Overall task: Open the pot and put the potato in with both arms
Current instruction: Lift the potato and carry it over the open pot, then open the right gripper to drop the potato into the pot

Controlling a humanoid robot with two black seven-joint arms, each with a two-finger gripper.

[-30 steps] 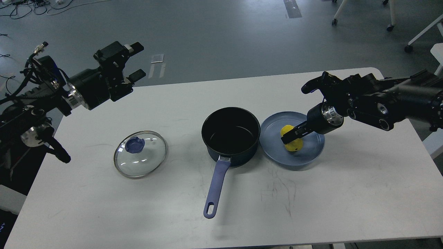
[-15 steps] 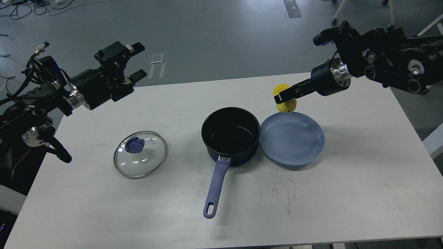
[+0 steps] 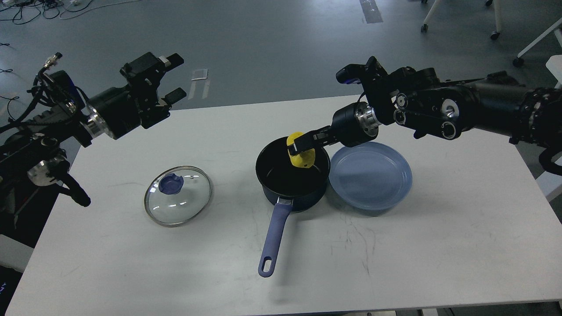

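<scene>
A dark blue pot (image 3: pixel 293 189) with a long blue handle stands open at the table's middle. Its glass lid (image 3: pixel 178 195) with a blue knob lies flat on the table to the left. My right gripper (image 3: pixel 300 146) is shut on a yellow potato (image 3: pixel 302 157) and holds it over the pot's opening, near its right rim. My left gripper (image 3: pixel 174 76) is open and empty, raised above the table's far left corner, well away from the lid.
An empty blue plate (image 3: pixel 371 178) sits touching the pot's right side. The white table (image 3: pixel 395 245) carries scuff marks in front. Chair legs and cables lie on the floor beyond the far edge.
My right gripper lifted the potato off the blue plate, then carried it left and down over the pot. The left arm has not moved.
</scene>
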